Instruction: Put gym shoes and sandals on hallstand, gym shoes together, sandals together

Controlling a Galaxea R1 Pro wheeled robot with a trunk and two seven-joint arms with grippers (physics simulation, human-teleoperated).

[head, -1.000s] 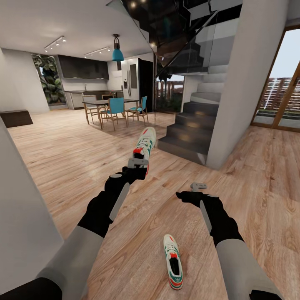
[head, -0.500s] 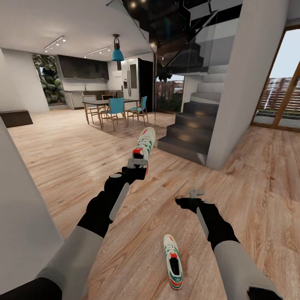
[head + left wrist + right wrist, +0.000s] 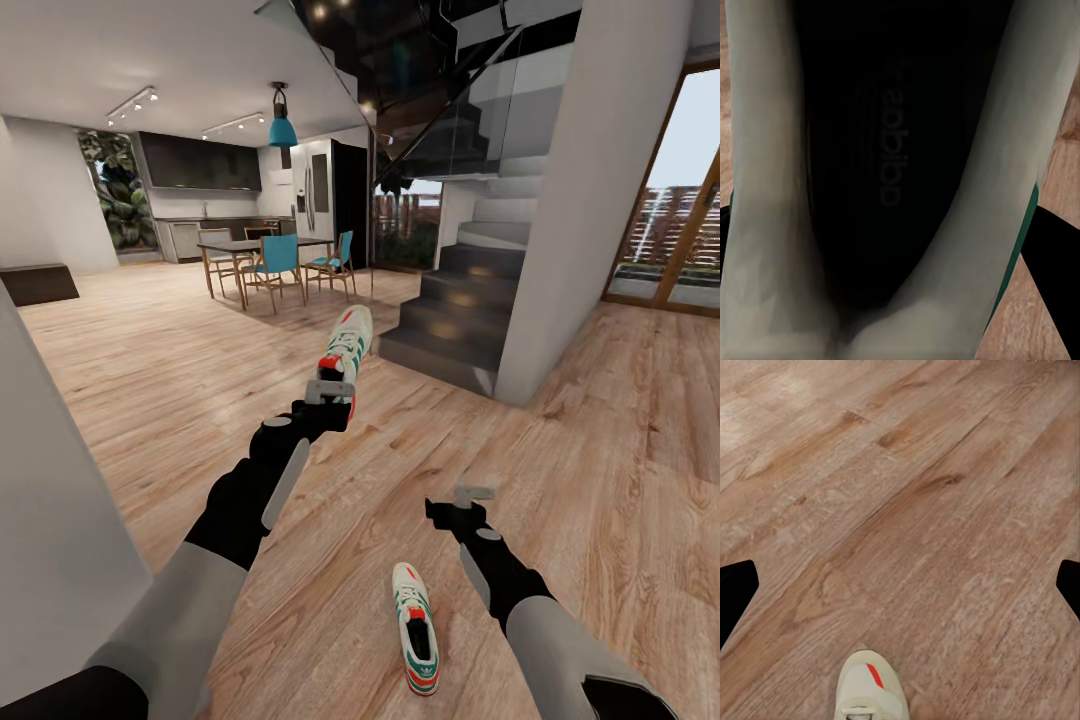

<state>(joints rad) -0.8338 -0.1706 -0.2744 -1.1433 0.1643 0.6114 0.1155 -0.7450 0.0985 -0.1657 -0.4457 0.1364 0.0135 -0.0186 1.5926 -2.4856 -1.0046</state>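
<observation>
One white gym shoe (image 3: 346, 350) with green stripes and red accents is held up in the air, my left gripper (image 3: 331, 391) shut on its heel end. Its dark insole and pale lining (image 3: 892, 165) sit right against the left wrist camera. The other gym shoe (image 3: 415, 628) lies on the wood-plank corridor floor (image 3: 150, 400), toe pointing away from me. My right gripper (image 3: 472, 496) hangs open just beyond and right of that shoe's toe. The right wrist view looks down at the toe (image 3: 870, 690), and a dark finger (image 3: 735, 592) shows at each side of the frame. The sandals and hallstand are out of view.
A dark staircase (image 3: 460, 310) and a broad white pillar (image 3: 590, 200) stand ahead on the right. A dining table with teal chairs (image 3: 270, 260) is far back. A pale wall (image 3: 50, 520) is close on my left, and glass doors (image 3: 680, 200) are at far right.
My right arm has dropped and drawn back toward the gym shoe on the floor. The left arm and its held shoe have not moved.
</observation>
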